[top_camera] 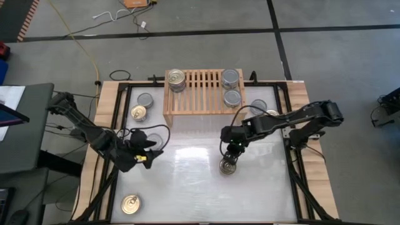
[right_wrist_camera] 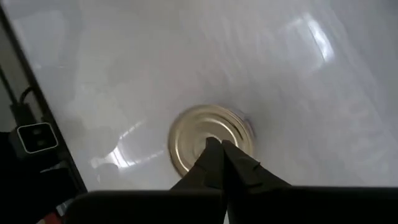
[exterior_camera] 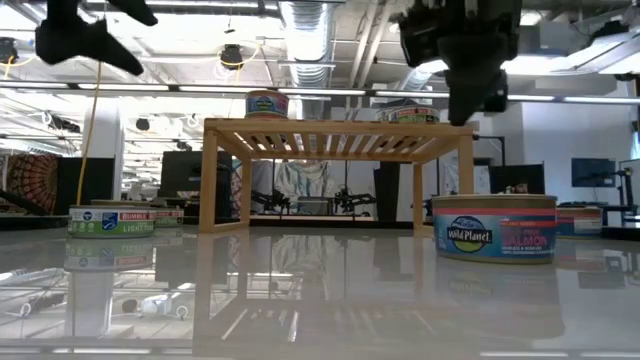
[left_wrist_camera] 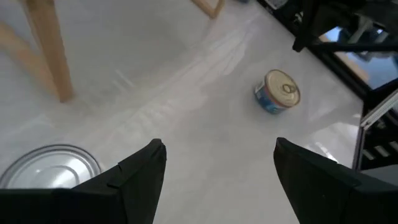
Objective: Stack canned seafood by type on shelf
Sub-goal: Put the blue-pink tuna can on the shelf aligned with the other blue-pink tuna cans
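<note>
The light-wood shelf (top_camera: 195,92) stands at the table's far middle. On its slatted top sit a stack of gold-topped cans (top_camera: 177,79) at the left end and two silver-topped cans (top_camera: 231,78) (top_camera: 232,97) at the right end. My right gripper (top_camera: 233,150) (right_wrist_camera: 219,144) is shut and hangs well above a gold-topped salmon can (top_camera: 229,166) (exterior_camera: 493,228) (right_wrist_camera: 211,146), which stands on its base on the table. My left gripper (top_camera: 149,152) (left_wrist_camera: 217,149) is open at the table's left, above the surface, next to a silver-topped can (top_camera: 154,140) (left_wrist_camera: 53,168).
Loose cans stand on the table: a silver one (top_camera: 145,99) and a gold one (top_camera: 139,113) left of the shelf, a silver one (top_camera: 257,106) right of it, and a gold one (top_camera: 130,204) at the near left. Bare white tabletop (top_camera: 187,187) lies at the near middle.
</note>
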`<act>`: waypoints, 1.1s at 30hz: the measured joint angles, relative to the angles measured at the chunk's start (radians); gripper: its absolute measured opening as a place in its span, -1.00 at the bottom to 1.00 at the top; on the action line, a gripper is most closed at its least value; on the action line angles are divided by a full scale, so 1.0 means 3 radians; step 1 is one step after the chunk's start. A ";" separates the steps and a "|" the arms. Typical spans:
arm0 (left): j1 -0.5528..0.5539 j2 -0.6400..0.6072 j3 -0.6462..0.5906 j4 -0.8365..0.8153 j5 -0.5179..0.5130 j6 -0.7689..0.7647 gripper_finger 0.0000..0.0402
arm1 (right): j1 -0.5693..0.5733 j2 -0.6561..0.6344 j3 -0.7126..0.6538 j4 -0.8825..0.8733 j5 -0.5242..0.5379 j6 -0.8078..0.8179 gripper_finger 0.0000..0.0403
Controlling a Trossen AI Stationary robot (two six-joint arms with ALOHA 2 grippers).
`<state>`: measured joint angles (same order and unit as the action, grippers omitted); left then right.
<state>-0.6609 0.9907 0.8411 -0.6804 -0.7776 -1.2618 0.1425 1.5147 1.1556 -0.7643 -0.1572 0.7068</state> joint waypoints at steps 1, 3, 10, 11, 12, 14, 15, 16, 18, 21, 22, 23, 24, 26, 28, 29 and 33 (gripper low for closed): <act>0.0001 -0.0045 -0.0060 0.0035 -0.0001 -0.0026 0.42 | 0.0018 -0.0015 0.0001 -0.0065 0.0009 0.0078 -0.89; 0.0003 -0.0098 -0.0146 0.0042 0.0001 -0.0123 0.42 | 0.0095 -0.0057 0.0001 -0.0222 0.0150 0.0275 -0.85; 0.0014 -0.0090 -0.0254 0.0191 0.0014 -0.0313 0.42 | 0.0598 -0.0269 0.0001 -0.0653 0.0600 0.1328 -0.87; 0.0033 -0.0065 -0.0262 0.0237 0.0021 -0.0298 0.42 | 0.0679 -0.0279 0.0001 -0.0757 0.0669 0.1550 -0.88; 0.0058 -0.0033 -0.0264 0.0296 0.0047 -0.0269 0.42 | 0.0762 -0.0282 0.0001 -0.0868 0.0741 0.1783 -0.89; 0.0139 0.0037 -0.0265 0.0463 0.0155 -0.0153 0.42 | 0.0918 -0.0285 -0.0030 -0.1034 0.0831 0.2265 -0.89; 0.0198 0.0076 -0.0265 0.0579 0.0230 -0.0063 0.42 | 0.1004 -0.0294 -0.0073 -0.1073 0.0860 0.2483 -0.89; 0.0262 0.0128 -0.0265 0.0705 0.0302 0.0028 0.42 | 0.1098 -0.0298 -0.0125 -0.1083 0.0892 0.2685 -0.89; 0.0398 0.0245 -0.0265 0.0967 0.0481 0.0227 0.42 | 0.1267 -0.0301 -0.0238 -0.1036 0.0931 0.3061 -0.89; 0.0608 0.0435 -0.0265 0.1384 0.0772 0.0538 0.42 | 0.1528 -0.0379 -0.0466 -0.0805 0.0949 0.3599 -0.89; 0.0667 0.0496 -0.0265 0.1517 0.0871 0.0598 0.42 | 0.1616 -0.0422 -0.0557 -0.0682 0.1003 0.3785 -0.89; 0.0716 0.0558 -0.0265 0.1650 0.0955 0.0652 0.42 | 0.1712 -0.0479 -0.0648 -0.0564 0.1088 0.3974 -0.89; 0.0763 0.0625 -0.0265 0.1781 0.1034 0.0700 0.42 | 0.1817 -0.0533 -0.0735 -0.0432 0.1209 0.4162 -0.89; 0.0838 0.0747 -0.0264 0.2020 0.1133 0.0823 0.42 | 0.2013 -0.0634 -0.0902 -0.0210 0.1582 0.4565 -0.90; 0.0903 0.0875 -0.0264 0.2244 0.1208 0.0911 0.42 | 0.2188 -0.0693 -0.1047 -0.0093 0.1956 0.4962 -0.89; 0.0939 0.0936 -0.0264 0.2344 0.1249 0.0940 0.42 | 0.2246 -0.0695 -0.1098 -0.0048 0.2072 0.5123 -0.88; 0.1077 0.1204 -0.0261 0.2696 0.1495 0.0950 0.42 | 0.2236 -0.0581 -0.1158 0.0222 0.2102 0.5176 -0.82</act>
<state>-0.3378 1.3519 0.7628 0.1285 -0.3290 -0.9767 0.8132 1.3404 0.8082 -0.6975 0.4734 2.2596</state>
